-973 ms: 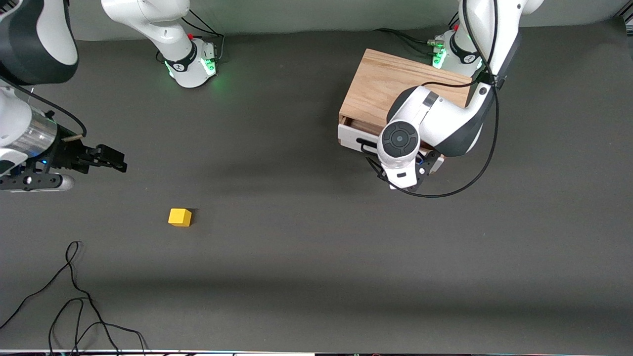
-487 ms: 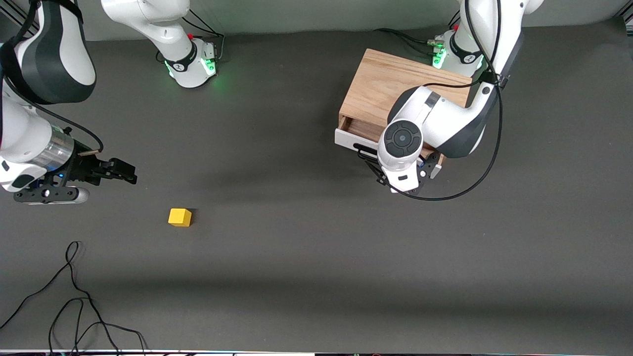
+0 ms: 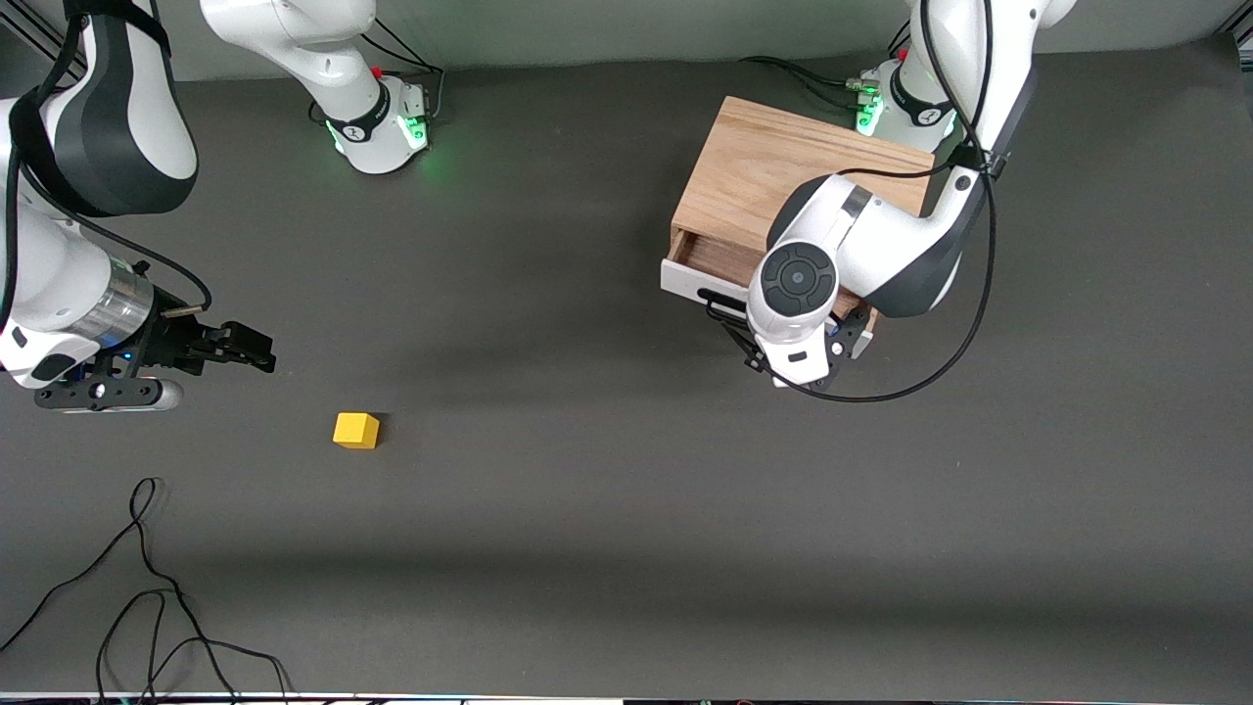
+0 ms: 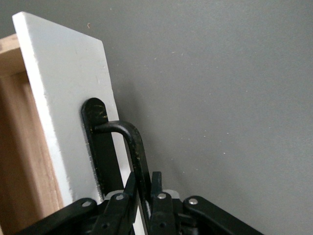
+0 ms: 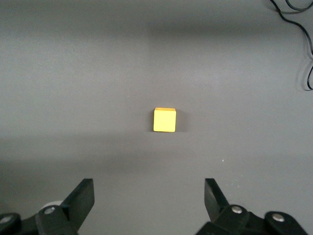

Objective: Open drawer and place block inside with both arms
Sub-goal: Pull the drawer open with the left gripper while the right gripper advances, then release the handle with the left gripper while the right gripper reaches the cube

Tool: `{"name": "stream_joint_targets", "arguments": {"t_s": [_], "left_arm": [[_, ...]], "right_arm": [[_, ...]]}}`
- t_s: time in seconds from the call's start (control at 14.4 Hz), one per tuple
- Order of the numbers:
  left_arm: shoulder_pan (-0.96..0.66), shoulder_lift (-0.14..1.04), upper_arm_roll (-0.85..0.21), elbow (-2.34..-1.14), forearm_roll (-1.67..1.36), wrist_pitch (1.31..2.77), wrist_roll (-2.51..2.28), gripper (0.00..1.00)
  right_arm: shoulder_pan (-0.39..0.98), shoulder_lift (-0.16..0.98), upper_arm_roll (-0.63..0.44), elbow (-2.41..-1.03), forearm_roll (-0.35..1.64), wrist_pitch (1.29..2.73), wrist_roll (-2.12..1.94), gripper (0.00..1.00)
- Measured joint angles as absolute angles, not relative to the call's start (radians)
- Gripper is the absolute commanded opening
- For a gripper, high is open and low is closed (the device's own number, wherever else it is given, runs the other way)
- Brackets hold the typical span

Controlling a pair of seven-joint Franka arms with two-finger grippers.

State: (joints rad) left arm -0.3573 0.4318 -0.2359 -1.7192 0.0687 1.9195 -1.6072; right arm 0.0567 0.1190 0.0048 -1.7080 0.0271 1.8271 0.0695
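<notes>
Right now my left gripper (image 4: 143, 198) is clamped on the long black bar handle (image 4: 128, 147) of the drawer (image 3: 697, 278), its two fingers pressed together on either side of the bar. From the wrist view I see the white drawer front (image 4: 68, 98) tilted across the frame, with the handle's curved end bending away from its mounting plate and running down between my fingertips. A strip of light wood interior (image 3: 719, 257) shows between the drawer front and the cabinet (image 3: 764, 171), so the drawer stands partly open. That oak-grain cabinet sits at the left arm's end of the desk, close to the edge where my bases stand, and my left arm (image 3: 861, 250) bends over its top, hiding part of it.

My right gripper (image 3: 250, 348) hangs above the dark grey desk (image 3: 607, 509) at the right arm's end, with its fingers (image 5: 80, 200) spread wide apart and holding nothing. The block (image 3: 355, 430), a small bright yellow cube, rests flat on the desk, well apart from the cabinet. In the right wrist view the block (image 5: 164, 120) lies ahead of the open fingers and centred between them, touching neither. A loose black cable (image 3: 147, 578) curls on the desk near the corner by the front camera at the right arm's end.
</notes>
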Motion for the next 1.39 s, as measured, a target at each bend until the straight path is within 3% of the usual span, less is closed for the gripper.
{"name": "stream_joint_targets", "arguments": {"t_s": [0.07,0.14,0.21,0.28,0.76,1.11,1.39], "left_arm": [[-0.357,0.438,-0.235,-1.710,0.069,1.919,-1.607,0.00],[-0.357,0.442,-0.235,-1.702,0.069,1.916,-1.607,0.30],[-0.357,0.446,-0.235,-1.698,0.069,1.915,-1.607,0.69],[-0.357,0.448,-0.234,-1.693,0.071,1.914,-1.600,0.99],[-0.348,0.448,-0.229,-1.647,0.079,1.866,-1.559,0.99],[-0.288,0.446,-0.227,-1.514,0.078,1.686,-1.448,0.99],[-0.295,0.466,-0.235,-1.520,0.078,1.679,-1.444,0.98]], "right_arm": [[0.057,0.119,0.005,-1.708,0.027,1.827,0.069,1.00],[0.057,0.119,0.005,-1.708,0.027,1.827,0.069,1.00],[0.057,0.119,0.005,-1.708,0.027,1.826,0.069,1.00],[0.057,0.119,0.005,-1.709,0.027,1.826,0.069,1.00],[0.057,0.144,0.005,-1.713,0.027,1.844,0.070,1.00],[0.057,0.180,0.005,-1.709,0.027,1.871,0.070,1.00],[0.057,0.229,0.005,-1.711,0.027,1.936,0.081,1.00]]}}
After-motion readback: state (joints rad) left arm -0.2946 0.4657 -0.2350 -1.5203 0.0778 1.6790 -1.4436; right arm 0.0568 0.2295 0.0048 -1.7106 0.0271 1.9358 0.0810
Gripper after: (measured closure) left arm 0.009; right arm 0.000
